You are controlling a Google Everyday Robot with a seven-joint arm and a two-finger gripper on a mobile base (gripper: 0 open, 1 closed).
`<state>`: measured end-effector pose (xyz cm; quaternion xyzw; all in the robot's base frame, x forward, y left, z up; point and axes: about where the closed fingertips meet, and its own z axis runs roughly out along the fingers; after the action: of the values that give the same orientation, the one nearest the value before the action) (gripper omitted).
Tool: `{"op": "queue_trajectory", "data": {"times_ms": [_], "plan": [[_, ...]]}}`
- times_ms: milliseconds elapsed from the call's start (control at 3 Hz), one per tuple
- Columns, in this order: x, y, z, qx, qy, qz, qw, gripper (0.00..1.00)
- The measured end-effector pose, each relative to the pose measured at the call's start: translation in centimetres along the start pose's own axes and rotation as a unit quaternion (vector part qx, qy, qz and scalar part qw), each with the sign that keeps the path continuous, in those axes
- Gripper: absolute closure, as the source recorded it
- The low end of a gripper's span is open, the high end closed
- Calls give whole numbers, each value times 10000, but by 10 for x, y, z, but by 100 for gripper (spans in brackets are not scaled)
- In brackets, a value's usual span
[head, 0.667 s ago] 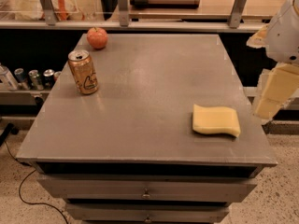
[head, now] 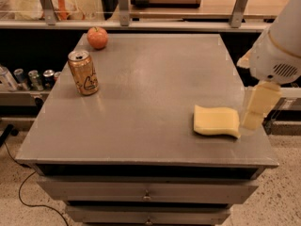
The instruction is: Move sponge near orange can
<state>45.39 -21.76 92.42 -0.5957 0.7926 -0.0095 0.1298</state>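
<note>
Right, here we are at the grey metal table [head: 150, 93], a flat square top with drawers [head: 148, 192] stacked underneath it. Over on the near right lies the pale yellow foam sponge [head: 216, 121], flat on the surface, wavy along its edges, close to the table's right-hand edge. Nothing is holding it; it simply rests there.

Beside the sponge's right end hangs the robot's pale yellow gripper [head: 250, 121], pointing downward from the white rounded arm housing [head: 280, 51] above it. From this view the tip lines up with the sponge's corner, and I cannot say whether it touches the foam or not. Spread or closed? Spread wide, though from where I stand it reads as a single pale block.

Now look across to the far left: there stands the copper-orange metal drink can [head: 83, 73], upright, silver top, dark outlined drawing facing us. It is well apart from the sponge, with most of the bare tabletop between the two. Behind the can, nearer the back edge, sits a round red-orange apple [head: 97, 37], apart from the can and not touching it.

Off the table to the left, on a lower shelf, a row of small silver cans [head: 33, 78] stands upright. A dark cable [head: 28, 192] trails across the speckled floor at the lower left.
</note>
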Motion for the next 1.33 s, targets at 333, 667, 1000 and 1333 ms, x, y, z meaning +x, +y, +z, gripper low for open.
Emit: {"op": "queue_trajectory", "data": {"times_ms": [333, 667, 1000, 1333], "plan": [[7, -6, 61, -461, 83, 223, 9987, 0], [8, -8, 99, -701, 194, 380, 9966, 0], [8, -9, 117, -717, 295, 517, 9956, 19], [8, -11, 117, -715, 306, 565, 9954, 41]]}}
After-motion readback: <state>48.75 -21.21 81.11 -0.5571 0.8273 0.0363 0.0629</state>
